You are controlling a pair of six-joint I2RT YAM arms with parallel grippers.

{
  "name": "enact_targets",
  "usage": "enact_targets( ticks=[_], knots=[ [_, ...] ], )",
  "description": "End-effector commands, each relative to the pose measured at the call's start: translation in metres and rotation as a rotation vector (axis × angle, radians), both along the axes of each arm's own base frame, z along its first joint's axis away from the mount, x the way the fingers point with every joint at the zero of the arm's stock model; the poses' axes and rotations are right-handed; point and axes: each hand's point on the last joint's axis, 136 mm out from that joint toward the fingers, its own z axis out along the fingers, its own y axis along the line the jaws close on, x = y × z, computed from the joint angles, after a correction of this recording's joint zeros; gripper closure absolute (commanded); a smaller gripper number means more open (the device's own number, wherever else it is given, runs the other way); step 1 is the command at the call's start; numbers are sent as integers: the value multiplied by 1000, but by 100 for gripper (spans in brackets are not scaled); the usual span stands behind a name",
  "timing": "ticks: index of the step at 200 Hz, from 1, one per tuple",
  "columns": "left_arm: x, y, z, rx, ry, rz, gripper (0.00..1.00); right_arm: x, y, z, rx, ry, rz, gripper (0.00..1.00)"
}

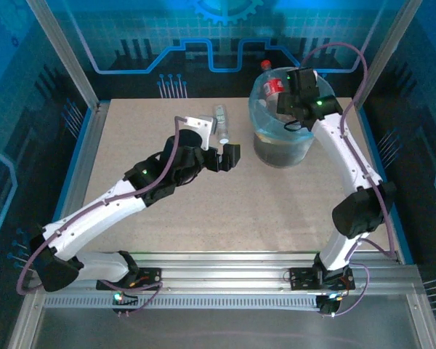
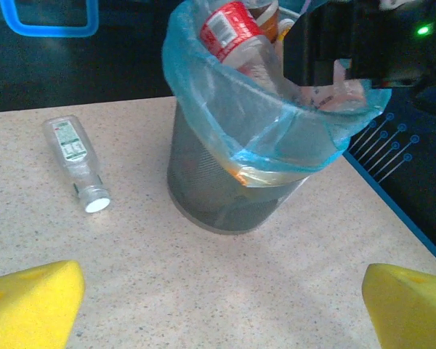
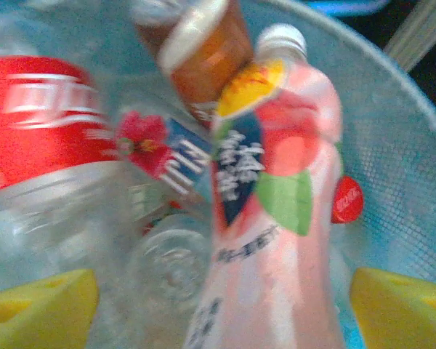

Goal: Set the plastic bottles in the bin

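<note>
Bottles [image 2: 229,33] heaped in bin [image 2: 225,196], pile above rim. Red-label bottle [image 3: 276,182] stands tall there and could tip out over edge if right hand [image 3: 219,309] clips it on lifting away. Bag liner [image 2: 276,131] could snag too. Right hand spread wide, bottle between fingers [image 3: 400,305], apparently loose; blur, not certain. Stray bottle [image 2: 76,156] lies on worktop [image 2: 203,276], left of bin, apart from it: clear, round, white cap, green-white label. Likely rolls under off-centre pinch. Left hand [image 2: 219,305] released, empty, over worktop near it.

Around me, a speckled beige tabletop [image 1: 203,211] lies under cool blue light, enclosed by circuit-patterned blue wall panels [image 1: 131,36] and aluminium posts [image 1: 65,51].
</note>
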Motion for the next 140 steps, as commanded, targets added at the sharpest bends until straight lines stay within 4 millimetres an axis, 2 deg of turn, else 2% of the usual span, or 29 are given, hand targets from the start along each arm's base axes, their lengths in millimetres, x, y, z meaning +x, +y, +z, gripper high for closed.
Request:
enact_targets(
  ticks=[1,12,27,41,58,75,101,121,140],
  knots=[
    [-3,21,15,12,-65,56,1,-25,5,78,-22,-170,3,6],
    [-3,29,17,21,-77,79,1,-33,10,94,-39,-209,10,5],
    [-6,41,20,26,-100,113,1,-40,31,110,-42,-257,69,5],
    [-7,53,20,38,-120,152,1,-40,63,115,-39,-282,161,7],
    [-8,68,19,40,-138,200,1,-35,107,106,-31,-268,287,9],
    [-8,81,15,37,-140,237,1,-26,147,86,-32,-225,374,10],
    [-9,96,2,40,-123,281,1,-9,198,41,-48,-140,453,11],
    [-6,106,-13,43,-92,309,1,10,228,0,-60,-83,475,10],
    [-1,113,-27,47,-61,330,1,29,246,-39,-83,-27,469,8]
  ],
)
